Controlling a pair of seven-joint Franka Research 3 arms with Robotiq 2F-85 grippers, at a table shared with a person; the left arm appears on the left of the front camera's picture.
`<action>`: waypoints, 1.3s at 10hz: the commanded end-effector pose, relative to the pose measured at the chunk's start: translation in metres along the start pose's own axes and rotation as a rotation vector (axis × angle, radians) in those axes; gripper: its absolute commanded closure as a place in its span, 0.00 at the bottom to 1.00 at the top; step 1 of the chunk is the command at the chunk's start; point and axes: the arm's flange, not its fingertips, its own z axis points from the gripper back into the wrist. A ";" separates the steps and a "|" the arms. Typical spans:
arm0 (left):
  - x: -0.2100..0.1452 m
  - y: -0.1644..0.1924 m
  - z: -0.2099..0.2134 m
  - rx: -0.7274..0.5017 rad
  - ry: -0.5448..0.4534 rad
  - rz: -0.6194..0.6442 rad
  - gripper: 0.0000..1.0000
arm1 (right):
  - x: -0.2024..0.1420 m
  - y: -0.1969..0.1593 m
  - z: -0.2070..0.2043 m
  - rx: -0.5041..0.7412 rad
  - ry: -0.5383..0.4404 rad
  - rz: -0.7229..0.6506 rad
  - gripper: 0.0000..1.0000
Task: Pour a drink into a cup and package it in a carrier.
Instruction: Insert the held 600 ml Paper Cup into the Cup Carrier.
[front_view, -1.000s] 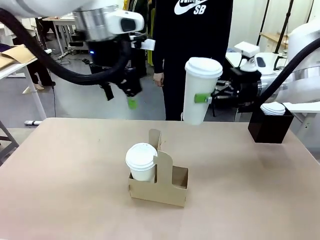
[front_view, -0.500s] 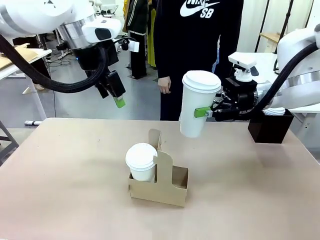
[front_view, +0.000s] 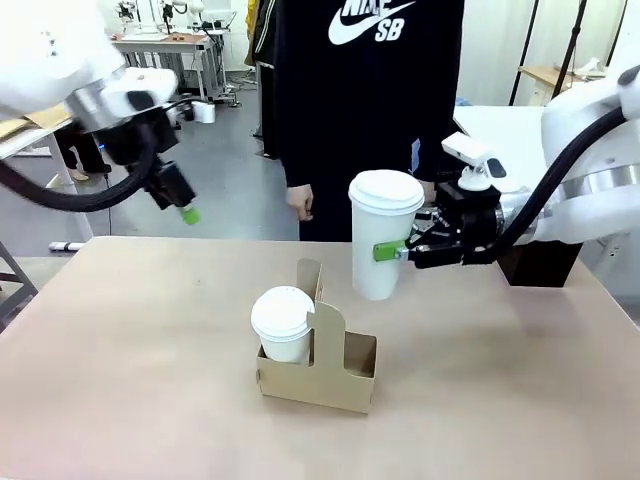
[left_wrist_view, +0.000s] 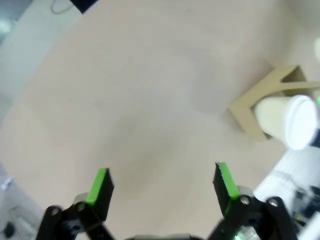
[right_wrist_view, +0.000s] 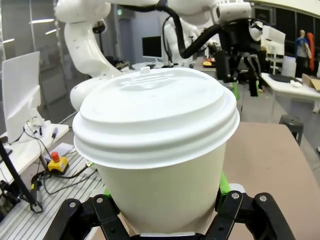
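Note:
My right gripper (front_view: 392, 252) is shut on a tall white lidded cup (front_view: 383, 235), held upright in the air just above and to the right of the carrier's handle panel. In the right wrist view the cup's lid (right_wrist_view: 155, 112) looms close, with the fingers (right_wrist_view: 227, 200) clamped on its sides. The brown cardboard carrier (front_view: 335, 372) stands mid-table with another lidded cup (front_view: 283, 322) in its left slot; its right slot is empty. My left gripper (front_view: 183, 208) hangs open over the table's far left, and the left wrist view looks down on the carrier (left_wrist_view: 260, 107). Any drink is hidden under the lids.
A person in a black top stands at the far edge, one hand (front_view: 298, 203) hanging near the table. A black box (front_view: 540, 268) sits at the back right, partly behind my right arm. Bare table (front_view: 130, 380) spreads left and in front of the carrier.
The right gripper has carried the cup left and a little lower, closer to the carrier. The left arm has swung away to the far left, still open.

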 end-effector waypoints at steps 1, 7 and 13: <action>-0.017 0.017 -0.014 -0.022 -0.104 -0.165 0.00 | -0.001 0.013 -0.026 -0.038 -0.038 -0.014 0.20; -0.059 0.071 -0.049 -0.138 0.009 -0.359 0.00 | -0.041 0.032 -0.046 0.024 -0.077 -0.051 0.20; -0.059 0.071 -0.049 -0.138 0.009 -0.359 0.00 | -0.075 0.041 -0.056 0.046 -0.084 -0.034 0.20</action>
